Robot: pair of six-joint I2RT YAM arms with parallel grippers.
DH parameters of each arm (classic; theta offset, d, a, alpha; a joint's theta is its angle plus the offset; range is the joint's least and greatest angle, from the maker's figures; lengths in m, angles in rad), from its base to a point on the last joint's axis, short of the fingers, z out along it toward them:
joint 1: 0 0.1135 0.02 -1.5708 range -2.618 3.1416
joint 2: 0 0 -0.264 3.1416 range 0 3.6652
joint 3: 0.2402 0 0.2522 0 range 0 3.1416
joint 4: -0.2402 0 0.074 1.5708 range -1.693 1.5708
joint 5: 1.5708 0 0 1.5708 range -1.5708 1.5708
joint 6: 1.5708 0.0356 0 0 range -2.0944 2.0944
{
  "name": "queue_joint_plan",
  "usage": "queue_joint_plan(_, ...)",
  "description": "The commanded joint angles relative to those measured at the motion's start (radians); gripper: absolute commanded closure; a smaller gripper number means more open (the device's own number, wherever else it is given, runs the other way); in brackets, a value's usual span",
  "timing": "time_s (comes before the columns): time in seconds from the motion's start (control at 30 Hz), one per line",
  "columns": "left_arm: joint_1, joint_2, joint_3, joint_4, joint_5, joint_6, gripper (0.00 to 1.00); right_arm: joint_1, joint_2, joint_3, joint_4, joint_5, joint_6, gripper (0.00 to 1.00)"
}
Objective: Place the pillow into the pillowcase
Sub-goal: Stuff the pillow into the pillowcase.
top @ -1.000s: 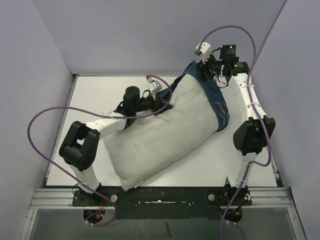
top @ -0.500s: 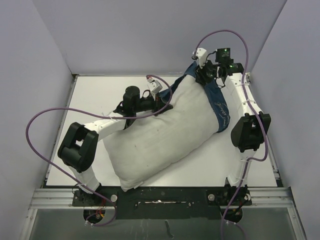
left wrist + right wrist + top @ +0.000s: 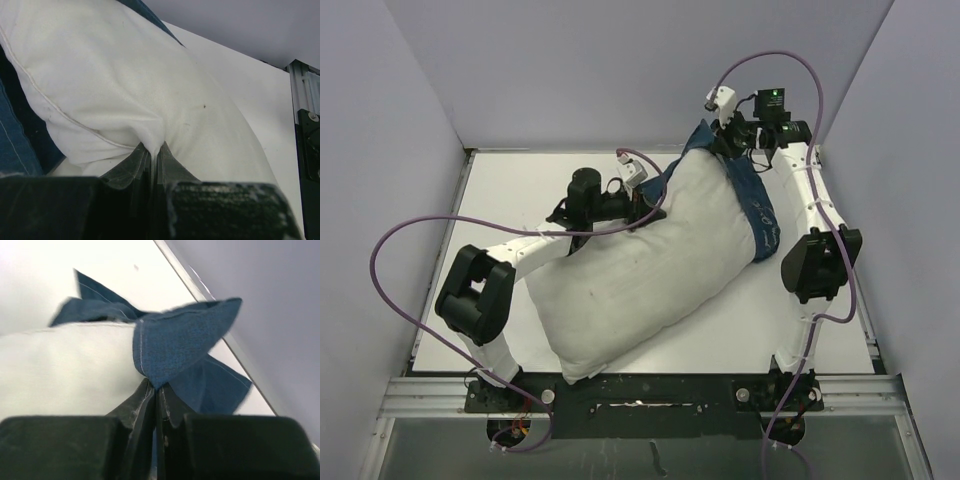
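Top view: pillow [image 3: 640,265] is white, soft, lumpy and wrinkled, a fat rectangle lying on the white table [image 3: 510,185]. Its long axis runs diagonally, from the near-left corner by the arm bases to the far right. Pillowcase [image 3: 761,215] is navy fabric with pale script. It covers only the far-right end of the pillow and shows as a crumpled band along that short edge, with a bit more blue at the far-left corner of the pillow. Left gripper [image 3: 650,205] sits at the pillow's far long edge, about mid-table. Right gripper [image 3: 722,146] is at the far-right corner, raised over the pillowcase.

Left wrist: pillow [image 3: 125,85] fills the frame, with a matte weave and a piped seam. Left gripper [image 3: 153,156] has its fingers [image 3: 127,165] almost together, pinching a puckered fold of white cloth between the tips. Blue pillowcase [image 3: 15,145] is at the left edge, table [image 3: 240,95] to the right.

Right wrist: right gripper [image 3: 156,390] is closed to a thin slit, clamped on a folded flap of pillowcase [image 3: 180,342] (coarse denim-like weave, pale stitching). The flap stands up and out from the tips. Pillow [image 3: 65,365] lies just left of it, touching the blue cloth. Table [image 3: 50,270] and grey wall [image 3: 260,300] are behind.
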Motion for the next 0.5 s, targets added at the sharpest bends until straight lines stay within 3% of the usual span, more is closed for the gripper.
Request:
queue_joint_plan(0.0,-0.012,-0.019,0.107,-0.055,0.088,0.046,1.0,0.013,-0.107,0.047,0.133,-0.424,0.209,1.0)
queue_joint_plan(0.07,-0.011,0.001,0.147,-0.063,0.09,0.048,1.0,0.038,-0.145,0.008,0.194,-0.505,0.291,1.0)
queue_joint_plan(0.17,-0.001,0.007,0.175,-0.041,0.072,0.017,1.0,0.055,-0.188,-0.057,0.26,-0.496,0.34,1.0)
queue_joint_plan(0.37,0.041,-0.082,0.155,0.006,-0.089,-0.118,0.52,0.028,-0.219,-0.152,0.228,-0.424,0.301,1.0)
queue_joint_plan(0.47,0.054,-0.136,0.163,-0.058,-0.194,-0.122,0.4,0.028,-0.233,-0.183,0.222,-0.422,0.29,1.0)
